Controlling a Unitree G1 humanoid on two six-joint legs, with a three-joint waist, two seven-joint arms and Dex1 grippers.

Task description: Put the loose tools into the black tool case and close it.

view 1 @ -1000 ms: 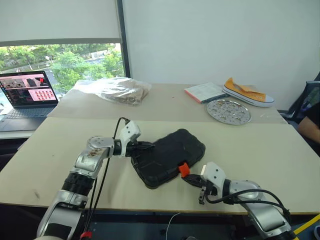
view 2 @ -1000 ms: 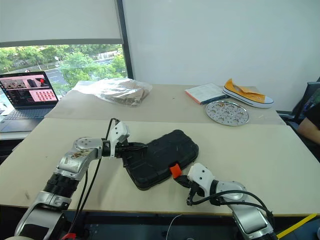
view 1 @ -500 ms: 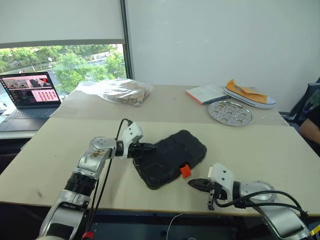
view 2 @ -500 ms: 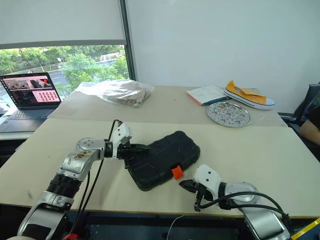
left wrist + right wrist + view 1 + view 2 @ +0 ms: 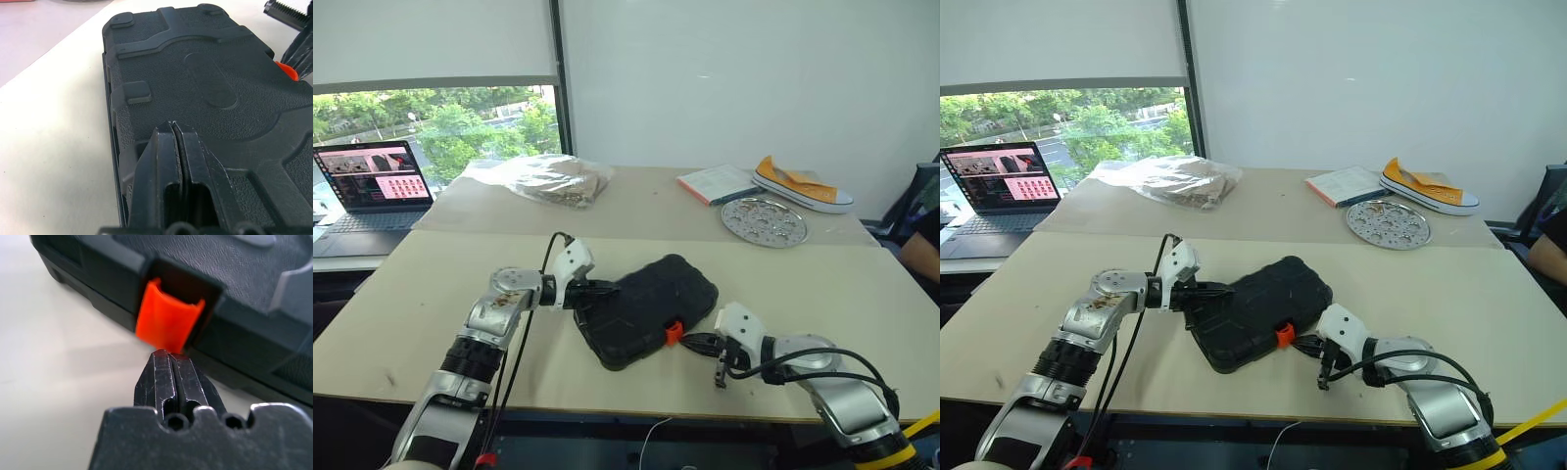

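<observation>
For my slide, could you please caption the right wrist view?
Shut right gripper pointing at the orange latch of the closed black plastic tool case.

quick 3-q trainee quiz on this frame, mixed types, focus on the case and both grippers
1. True or false: the black tool case lies with its lid open.
2. Which gripper points at the orange latch? A) left gripper B) right gripper
3. Fill in: the left gripper's shut fingers rest on the case's ___.

Key:
1. False, the lid is down.
2. B, its shut tips are just short of the latch.
3. Lid, near the end opposite the latch.

light: bright daylight from window point(image 5: 431, 127); shadows: soft | right wrist close-up blurred
</observation>
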